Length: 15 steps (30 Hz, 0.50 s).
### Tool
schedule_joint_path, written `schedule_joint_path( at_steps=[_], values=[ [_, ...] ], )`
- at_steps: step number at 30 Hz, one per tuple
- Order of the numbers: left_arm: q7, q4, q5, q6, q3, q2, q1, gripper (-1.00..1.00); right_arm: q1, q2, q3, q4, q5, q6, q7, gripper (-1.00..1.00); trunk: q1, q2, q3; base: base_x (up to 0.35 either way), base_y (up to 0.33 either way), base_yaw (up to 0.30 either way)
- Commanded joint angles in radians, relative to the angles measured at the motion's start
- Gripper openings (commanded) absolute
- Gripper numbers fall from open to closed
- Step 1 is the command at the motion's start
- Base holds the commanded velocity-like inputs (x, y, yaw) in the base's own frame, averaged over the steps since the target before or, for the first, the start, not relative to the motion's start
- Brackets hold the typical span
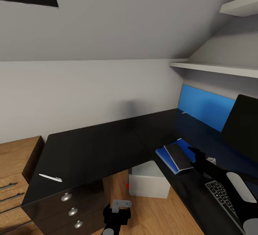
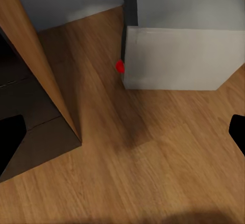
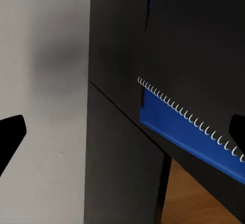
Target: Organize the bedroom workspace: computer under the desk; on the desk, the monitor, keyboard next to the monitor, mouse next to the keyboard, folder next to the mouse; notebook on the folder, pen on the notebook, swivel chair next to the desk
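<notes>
Notebook [image 1: 178, 156] lies on folder [image 1: 167, 158] (pen [image 1: 50, 178] well apart); both pincers gape, empty

You have one slim white pen [image 1: 50, 178], one bright-blue flat folder [image 1: 169, 157], one grey-covered notebook [image 1: 178, 155], one light-grey computer tower [image 1: 148, 183], one black keyboard [image 1: 221, 195], three round silver drawer knobs [image 1: 72, 211], two white wall shelves [image 1: 218, 68].
</notes>
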Motion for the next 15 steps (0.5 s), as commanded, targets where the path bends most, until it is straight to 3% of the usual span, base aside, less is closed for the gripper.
schedule_joint_path(
  at_steps=[1, 10, 15],
  values=[
    [0.008, -0.002, 0.003, 0.005, -0.003, 0.001, -0.001, 1.00, -0.001, 0.000, -0.002, -0.001, -0.010, 0.004, -0.008, 1.00, -0.004, 0.006, 0.002, -0.003, -0.002, 0.000],
    [0.008, -0.001, 0.004, 0.005, -0.001, 0.001, -0.001, 1.00, 0.001, 0.000, -0.001, -0.036, -0.007, 0.004, -0.010, 1.00, -0.038, 0.069, 0.030, -0.001, 0.000, 0.000],
    [0.008, -0.001, 0.004, 0.005, 0.000, 0.001, -0.001, 1.00, 0.004, 0.001, 0.000, -0.083, 0.031, 0.005, -0.016, 1.00, -0.057, 0.104, 0.046, 0.000, 0.000, 0.000]
  ],
)
